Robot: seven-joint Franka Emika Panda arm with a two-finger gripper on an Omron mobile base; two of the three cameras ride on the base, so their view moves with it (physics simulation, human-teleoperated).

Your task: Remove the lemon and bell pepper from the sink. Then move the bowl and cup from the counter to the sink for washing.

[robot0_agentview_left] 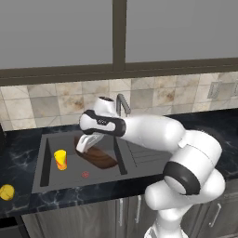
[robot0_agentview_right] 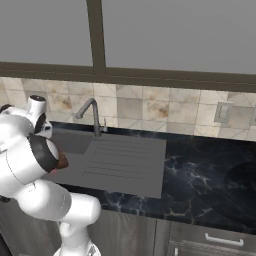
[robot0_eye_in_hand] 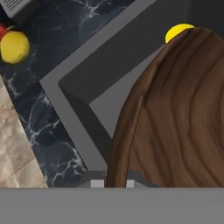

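My gripper [robot0_agentview_left: 83, 147] is shut on the rim of the dark brown wooden bowl [robot0_agentview_left: 98, 158], which hangs tilted inside the right part of the sink [robot0_agentview_left: 42, 160]. In the hand view the bowl [robot0_eye_in_hand: 179, 118] looms large at the right, its rim between my fingertips. The yellow cup [robot0_agentview_left: 60, 159] with its red mark stands upright in the left half of the basin, and its top [robot0_eye_in_hand: 176, 30] peeks over the bowl's edge. The lemon [robot0_agentview_left: 7, 192] lies on the counter left of the sink. Beside the lemon [robot0_eye_in_hand: 15, 45], a sliver of the red bell pepper [robot0_eye_in_hand: 2, 30] shows at the frame's edge.
A flat reddish drain disc [robot0_agentview_left: 85, 175] sits in the basin floor in front of the bowl. The grey curved faucet [robot0_agentview_right: 91, 114] rises behind the ribbed drainboard [robot0_agentview_right: 125, 160]. Dark marble counter [robot0_agentview_right: 210, 175] stretches to the right, with a tiled wall behind it.
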